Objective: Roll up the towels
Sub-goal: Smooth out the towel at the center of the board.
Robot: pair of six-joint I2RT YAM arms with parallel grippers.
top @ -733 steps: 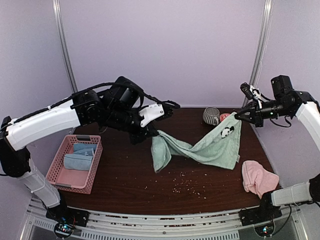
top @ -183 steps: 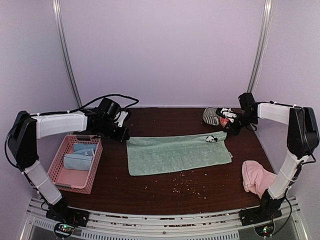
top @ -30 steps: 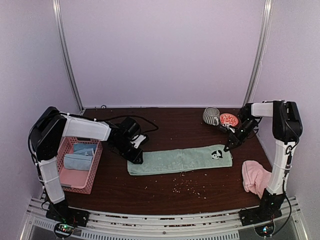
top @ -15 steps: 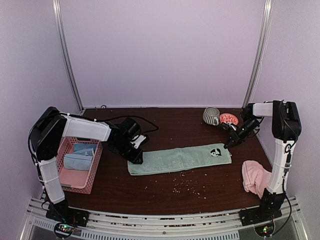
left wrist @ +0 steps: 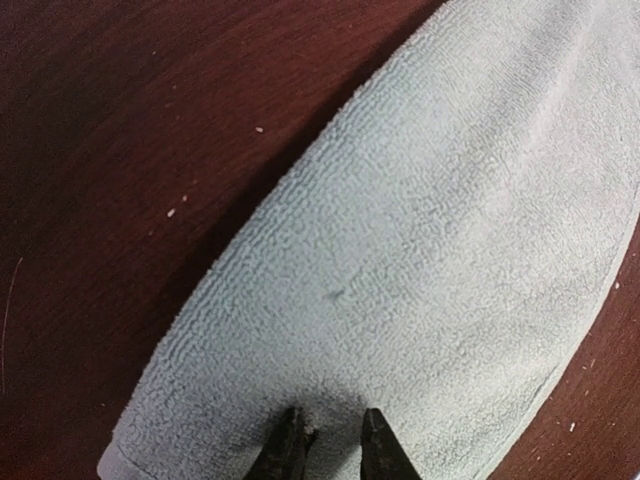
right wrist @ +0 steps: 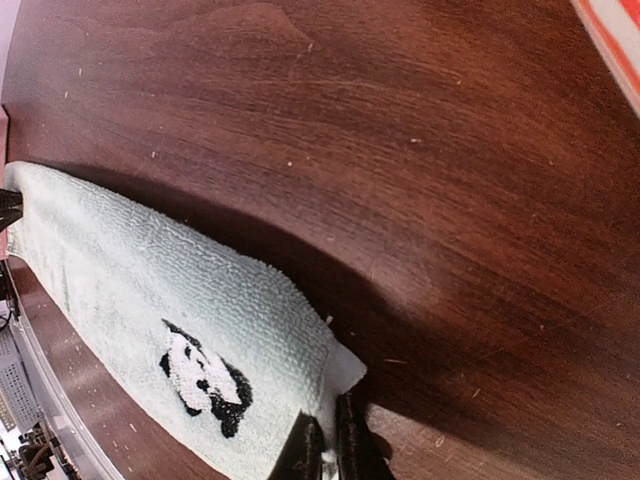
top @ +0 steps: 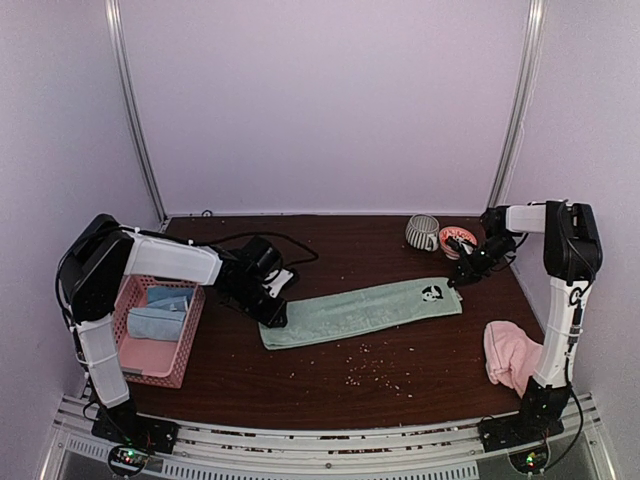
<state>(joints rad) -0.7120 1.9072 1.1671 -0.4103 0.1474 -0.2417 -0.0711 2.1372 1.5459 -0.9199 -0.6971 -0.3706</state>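
Note:
The mint green towel (top: 360,312) lies folded into a long strip across the table, slanting up to the right, with a panda print (top: 432,293) near its right end. My left gripper (top: 275,318) is low at the strip's left end. In the left wrist view its fingertips pinch the terry of the towel (left wrist: 430,230), and the left gripper (left wrist: 330,445) is part open. My right gripper (top: 455,283) is shut on the right corner; in the right wrist view the right gripper (right wrist: 325,445) nips the towel (right wrist: 150,290) beside the panda (right wrist: 205,375). The pink towel (top: 515,355) lies crumpled at the right edge.
A striped mug (top: 422,232) and a red bowl (top: 458,238) stand at the back right, just behind my right gripper. A pink basket (top: 138,362) holding pale blue cloths sits at the left. Crumbs (top: 375,372) are scattered in front of the strip.
My right gripper has drawn the towel's right end toward the back, so the strip now slants. The left end has slid slightly right with my left gripper.

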